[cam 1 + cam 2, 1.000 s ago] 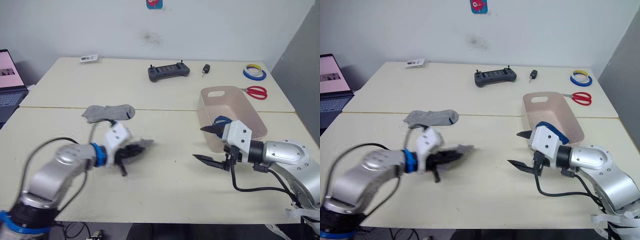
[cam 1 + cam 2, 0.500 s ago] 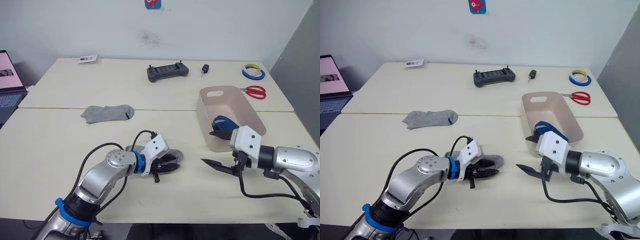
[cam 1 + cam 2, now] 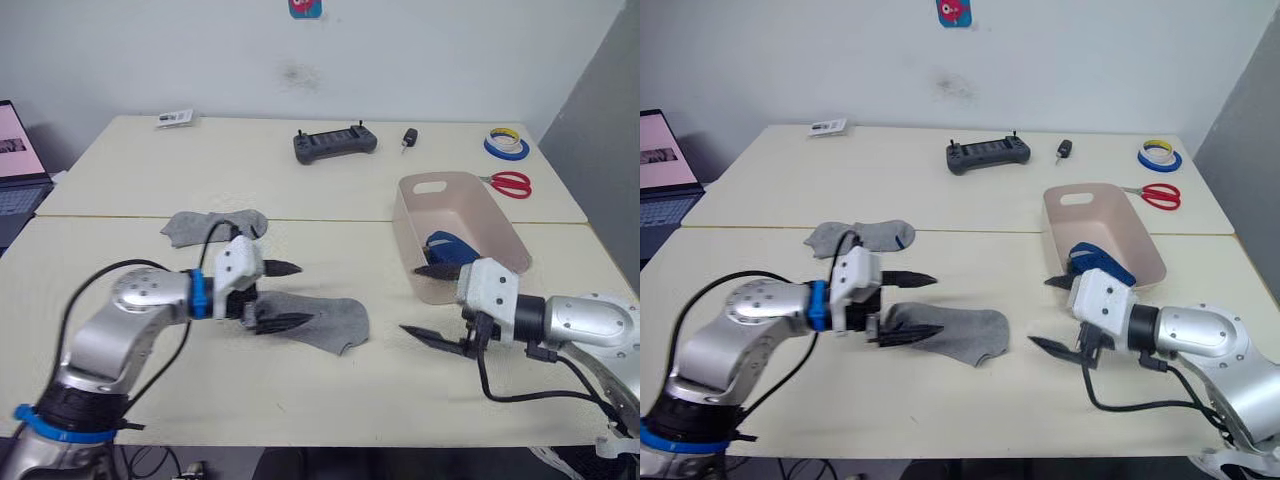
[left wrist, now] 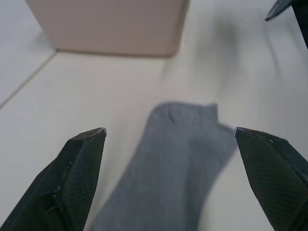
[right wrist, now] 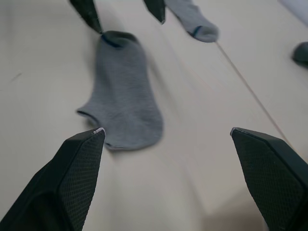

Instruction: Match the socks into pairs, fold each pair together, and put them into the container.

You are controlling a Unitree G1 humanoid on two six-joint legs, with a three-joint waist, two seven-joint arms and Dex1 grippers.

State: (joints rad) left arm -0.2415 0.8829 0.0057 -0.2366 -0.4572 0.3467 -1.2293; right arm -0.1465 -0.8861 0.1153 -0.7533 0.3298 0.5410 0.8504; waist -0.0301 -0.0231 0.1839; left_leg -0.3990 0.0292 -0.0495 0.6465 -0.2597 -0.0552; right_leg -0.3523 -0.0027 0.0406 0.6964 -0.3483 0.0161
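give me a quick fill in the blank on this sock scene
1. Both socks lying on the table are ____ in colour.
2. The left hand is ____, above the near sock.
3. The sock in the container is ____.
4. The red ____ lie behind the container.

Missing words: grey; open; blue; scissors

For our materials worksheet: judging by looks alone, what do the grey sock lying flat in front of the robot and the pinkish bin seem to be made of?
The grey sock: soft knitted fabric, matte; a fine ribbed weave shows in the left wrist view and it lies limp and flat. The bin: probably moulded plastic, smooth with a slight sheen, thin rigid walls, rounded corners and a cut-out handle slot.
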